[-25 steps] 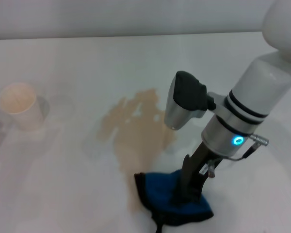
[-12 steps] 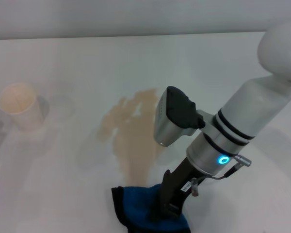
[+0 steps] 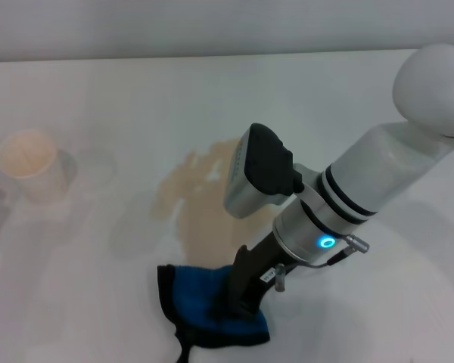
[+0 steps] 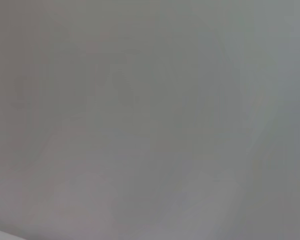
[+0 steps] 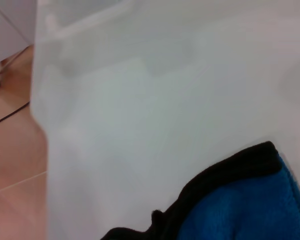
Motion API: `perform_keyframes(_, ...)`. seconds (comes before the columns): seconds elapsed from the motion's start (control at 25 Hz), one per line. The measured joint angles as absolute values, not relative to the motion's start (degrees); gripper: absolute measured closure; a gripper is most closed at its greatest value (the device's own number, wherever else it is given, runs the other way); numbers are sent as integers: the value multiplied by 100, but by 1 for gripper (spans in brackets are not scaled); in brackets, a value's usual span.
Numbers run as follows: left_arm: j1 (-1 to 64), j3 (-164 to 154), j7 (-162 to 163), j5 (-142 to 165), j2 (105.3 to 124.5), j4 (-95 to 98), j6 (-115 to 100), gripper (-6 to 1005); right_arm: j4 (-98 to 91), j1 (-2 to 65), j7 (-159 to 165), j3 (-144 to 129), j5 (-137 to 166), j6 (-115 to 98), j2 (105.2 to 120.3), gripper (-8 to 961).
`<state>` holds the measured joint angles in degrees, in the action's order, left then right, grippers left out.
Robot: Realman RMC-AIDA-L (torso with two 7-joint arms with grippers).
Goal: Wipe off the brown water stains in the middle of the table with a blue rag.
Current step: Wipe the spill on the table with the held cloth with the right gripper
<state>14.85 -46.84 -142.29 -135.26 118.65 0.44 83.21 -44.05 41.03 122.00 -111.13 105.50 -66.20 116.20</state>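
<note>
A: One arm working. Right gripper (image 3: pixel 238 302) is down on the blue rag (image 3: pixel 204 306), fingers pinched into the cloth, pressing it onto the table (image 3: pixel 348 98).

B: Rag position?

A: Near edge of the table, at the near tip of the brown water stains (image 3: pixel 204 204). Bunched, black trim showing along its left side, loop hanging toward the near edge. Stain spreads from the rag toward the far side, mid-table, partly hidden behind the wrist camera housing.

B: Right wrist view?

A: Shows the rag's blue cloth (image 5: pixel 245 205) with its black border against white table, floor visible past the table edge. Own fingers not visible there.

B: Left arm?

A: Not in the head view. Its wrist view is plain grey, nothing to make out.

B: Anything else on the table?

A: Paper cup (image 3: pixel 32 165), upright, far left, well apart from the stain.
</note>
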Motion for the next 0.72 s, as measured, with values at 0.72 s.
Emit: perform_keyframes(0.72,1503,-4675,-14229,-13542,11865,44,8324,116,-3884,4062,12208,-10232,10810,-5567,11548,850)
